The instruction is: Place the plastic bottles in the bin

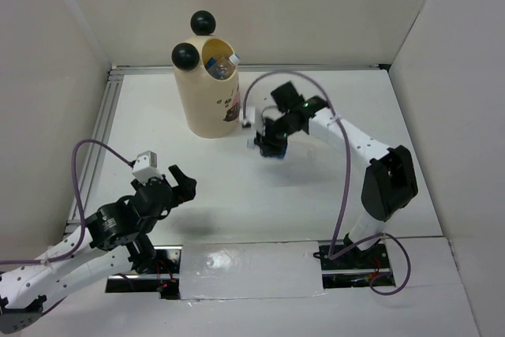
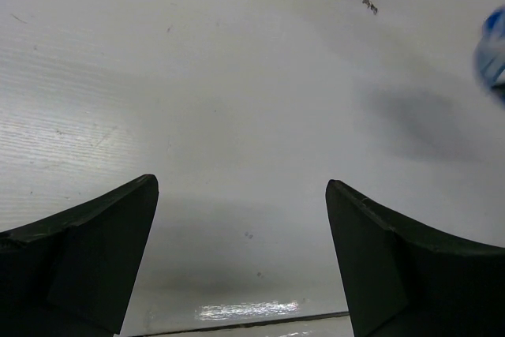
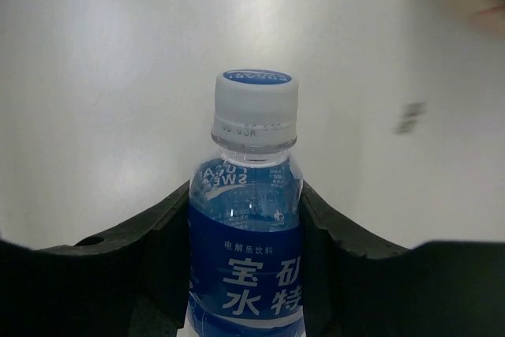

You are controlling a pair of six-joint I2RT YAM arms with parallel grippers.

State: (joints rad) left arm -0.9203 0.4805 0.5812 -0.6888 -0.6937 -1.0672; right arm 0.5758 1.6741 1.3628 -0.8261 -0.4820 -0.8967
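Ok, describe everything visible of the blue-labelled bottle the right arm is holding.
It is a small clear plastic bottle with a blue label bearing white characters and a white cap with a blue printed top. It is capped and looks undamaged. The black fingers of the right gripper clamp its shoulder from both sides, cap tilted toward the wrist camera. From above, it is just right of the tall cream cylindrical bin, not touching it.

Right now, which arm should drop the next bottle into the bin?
Right. Its end effector is shut on the blue-labelled bottle, near the bin; the left end effector is open and holds nothing.
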